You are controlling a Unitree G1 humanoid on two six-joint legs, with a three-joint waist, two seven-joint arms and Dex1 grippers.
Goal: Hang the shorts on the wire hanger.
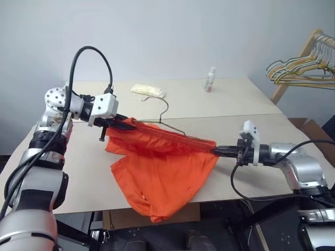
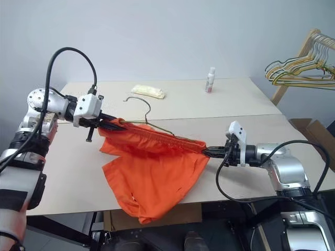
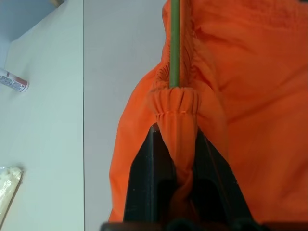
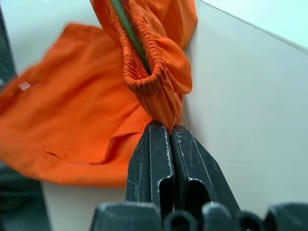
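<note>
The orange shorts [image 1: 162, 172] are stretched by their waistband between my two grippers above the table, and the legs droop over the table's front edge. My left gripper [image 1: 116, 125] is shut on the left end of the waistband [image 3: 176, 103]. At the other end, my right gripper [image 1: 219, 151] is shut on the bunched waistband [image 4: 161, 103]. The wire hanger [image 1: 166, 121] sits inside the waistband: its olive bar [image 3: 174, 43] runs through the gathered fabric, and its hook [image 2: 137, 99] rises above the shorts.
The beige table [image 1: 78, 172] also carries a pale wrapped packet [image 1: 148, 92] and a small white bottle [image 1: 210, 79] at the back. A wooden rack with several tan and dark hangers [image 1: 306, 68] stands at the far right.
</note>
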